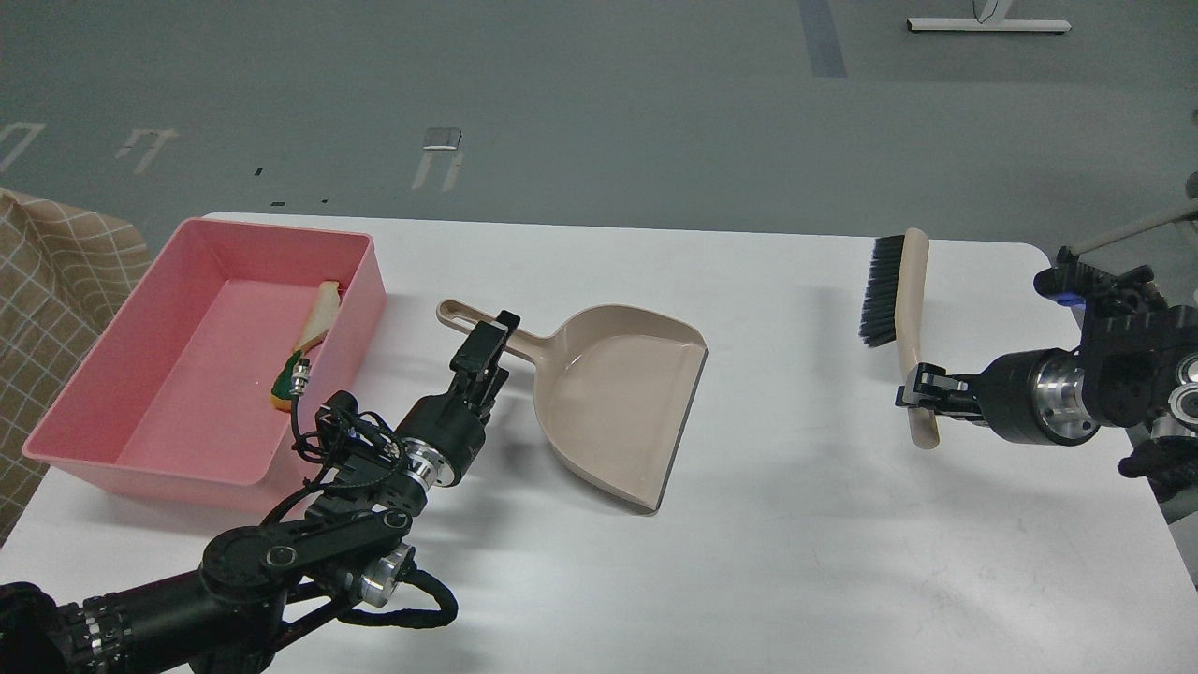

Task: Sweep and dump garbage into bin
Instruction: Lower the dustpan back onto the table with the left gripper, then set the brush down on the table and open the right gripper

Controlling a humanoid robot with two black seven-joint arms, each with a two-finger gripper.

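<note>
The pink bin [168,393] stands at the table's left. The white bread wedge [323,314] lies in it against the right wall. The yellow chunk [280,400] lies just below it, partly hidden by a cable plug on my left arm. The beige dustpan [618,402] lies flat on the table, right of the bin, with nothing in it. My left gripper [491,339] is at the dustpan's handle [459,313], its fingers apart and not clamping it. My right gripper [922,388] is shut on the beige brush [911,309], with the black bristles pointing left.
The white table [796,524] has its rounded far right corner just beyond the brush. A checked cloth [56,300] hangs left of the bin. My left forearm crosses the bin's near right corner. A chair leg shows on the floor at the far right.
</note>
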